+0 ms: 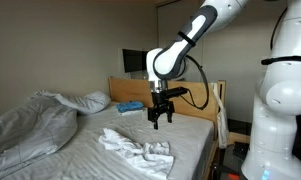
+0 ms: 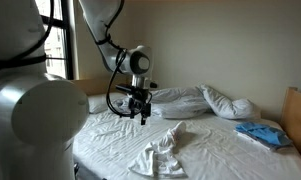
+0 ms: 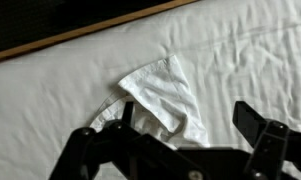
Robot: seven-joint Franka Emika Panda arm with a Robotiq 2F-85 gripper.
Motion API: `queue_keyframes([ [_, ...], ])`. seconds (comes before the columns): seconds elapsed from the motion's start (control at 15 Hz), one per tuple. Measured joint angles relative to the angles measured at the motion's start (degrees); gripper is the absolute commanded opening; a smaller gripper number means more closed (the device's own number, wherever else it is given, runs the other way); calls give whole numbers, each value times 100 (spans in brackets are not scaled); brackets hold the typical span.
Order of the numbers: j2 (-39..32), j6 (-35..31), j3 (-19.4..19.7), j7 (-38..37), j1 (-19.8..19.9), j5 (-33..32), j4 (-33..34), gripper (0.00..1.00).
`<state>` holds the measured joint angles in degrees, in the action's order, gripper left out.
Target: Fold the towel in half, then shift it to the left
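A crumpled white towel [image 1: 136, 148] lies on the white bed sheet near the foot of the bed, and it shows in both exterior views [image 2: 160, 152]. My gripper [image 1: 160, 114] hangs in the air above the bed, over the towel. In the wrist view the towel's [image 3: 155, 85] corner lies below and between the two black fingers of the gripper [image 3: 188, 125]. The fingers are spread apart with nothing between them, and they do not touch the towel.
A rumpled white duvet [image 1: 30, 125] and pillows [image 2: 205, 100] are piled at one side of the bed. A blue cloth [image 1: 130, 106] lies by the wooden headboard [image 2: 295, 110]. The bed's wooden edge [image 3: 80, 38] runs across the top of the wrist view.
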<state>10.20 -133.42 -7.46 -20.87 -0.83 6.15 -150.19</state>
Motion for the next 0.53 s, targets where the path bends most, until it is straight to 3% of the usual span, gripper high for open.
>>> queue_keyframes([
  [0.53, -1288, -436, 286, -911, -11, -337, -95, 100],
])
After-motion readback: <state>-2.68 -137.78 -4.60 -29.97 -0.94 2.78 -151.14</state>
